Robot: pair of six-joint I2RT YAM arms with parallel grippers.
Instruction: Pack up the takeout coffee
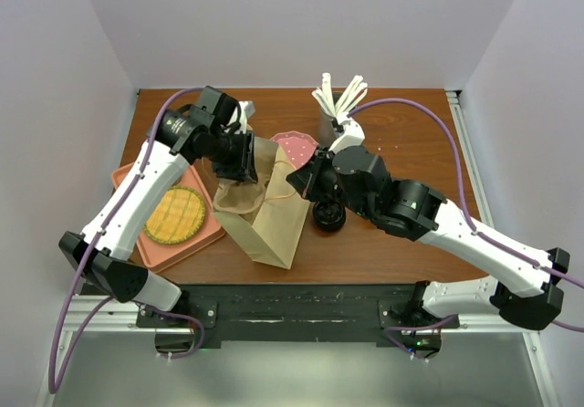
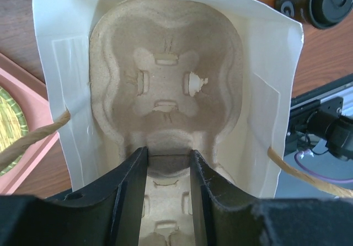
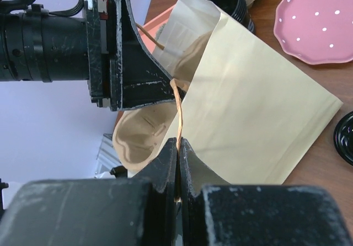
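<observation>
- The left arm reaches from the table's near left corner up and across, wrist bent toward the paper bag [image 1: 272,227]. The 2 fingers of the left gripper [image 2: 168,155] clamp the middle bridge of the pulp cup carrier [image 2: 165,75].
- The carrier sits partly inside the bag's open mouth, its cup wells facing the wrist camera.
- The right arm stretches in from the near right corner, elbow low. The right gripper [image 3: 178,146] is pinched fully closed on the bag's twine handle [image 3: 177,105], holding the mouth open.
- The bag lies mid-table, toward the near edge.
- The coffee cup [image 1: 328,215], black-lidded, sits on the table [image 1: 411,151] just beside the bag's right edge, outside it.
- A pink tray [image 1: 185,248] lies by the left edge, and a pink dotted plate [image 1: 294,142] lies beyond the bag.
</observation>
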